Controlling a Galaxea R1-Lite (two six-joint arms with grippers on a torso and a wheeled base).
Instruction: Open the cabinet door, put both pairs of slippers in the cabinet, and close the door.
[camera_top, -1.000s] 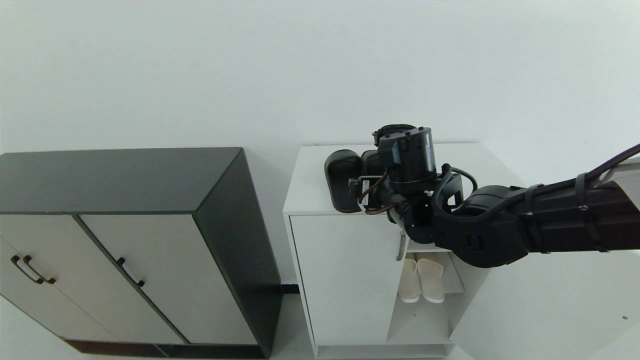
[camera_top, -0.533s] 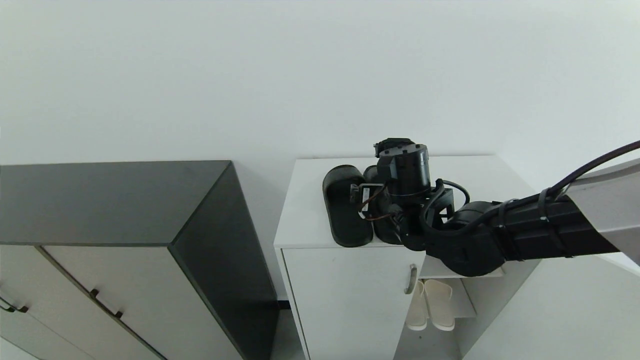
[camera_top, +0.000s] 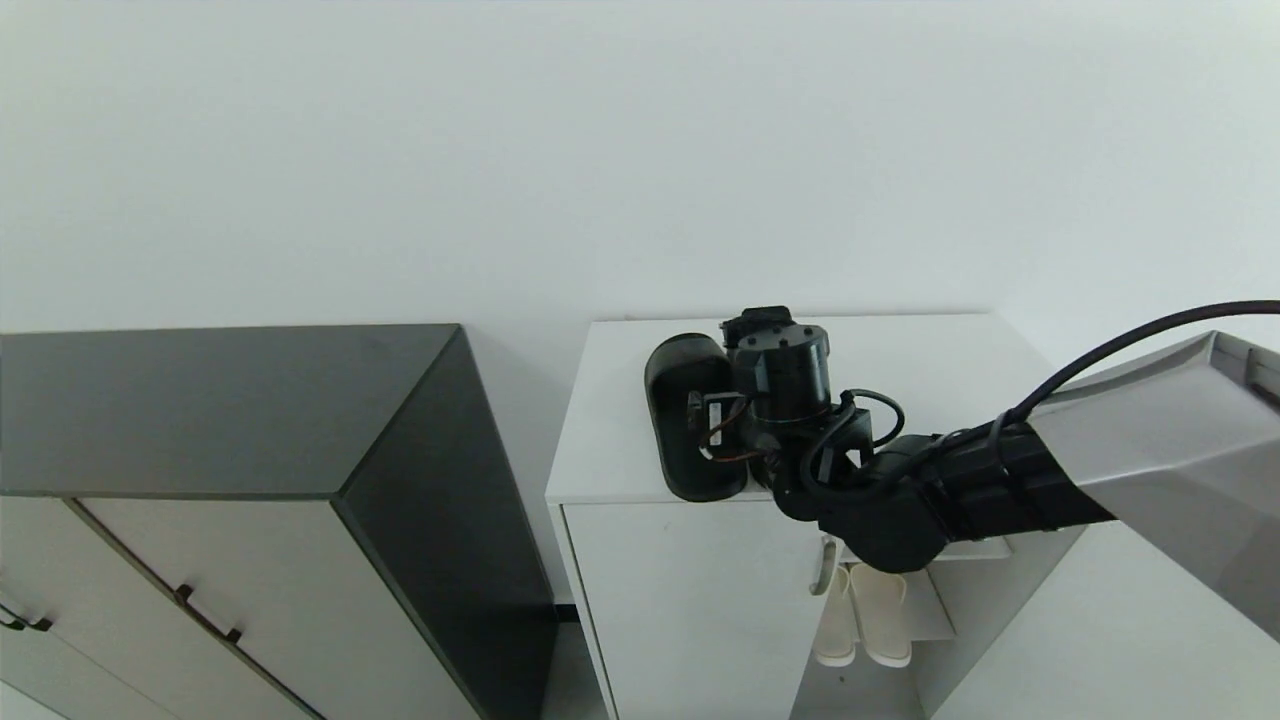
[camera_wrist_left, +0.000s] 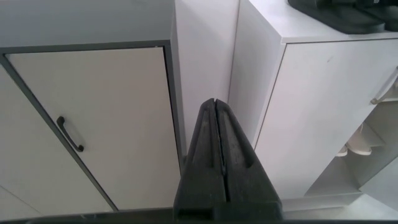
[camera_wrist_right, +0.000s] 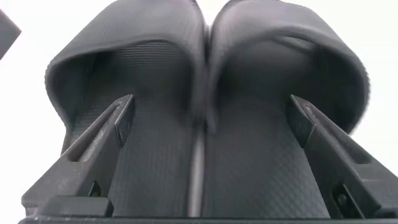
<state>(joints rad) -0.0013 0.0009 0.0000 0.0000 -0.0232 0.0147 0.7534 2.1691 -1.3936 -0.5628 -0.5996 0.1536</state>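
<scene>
Now the right arm sits a little further to the left over the cabinet top than a moment ago, and it hides more of the slipper under it. The pair of black rubber slippers (camera_top: 690, 430) has not moved. The two lie side by side on top of the white wooden cabinet (camera_top: 690, 600), near its front edge.

The right tool (camera_wrist_right: 209, 106) is just over the pair. It is spread wide, with one finger at the opening of each slipper. I cannot tell if the fingers (camera_wrist_right: 106, 140) touch the rubber.

The right side of the cabinet stands open, and a pair of cream slippers (camera_top: 865, 625) sits on a shelf (camera_top: 935, 620) inside.

The left tool (camera_wrist_left: 214, 109) faces the cabinet fronts, well apart from the black slippers. It is pressed tight together with nothing in it.

A dark grey cupboard with pale doors (camera_top: 230, 410) stands beside the cabinet.
</scene>
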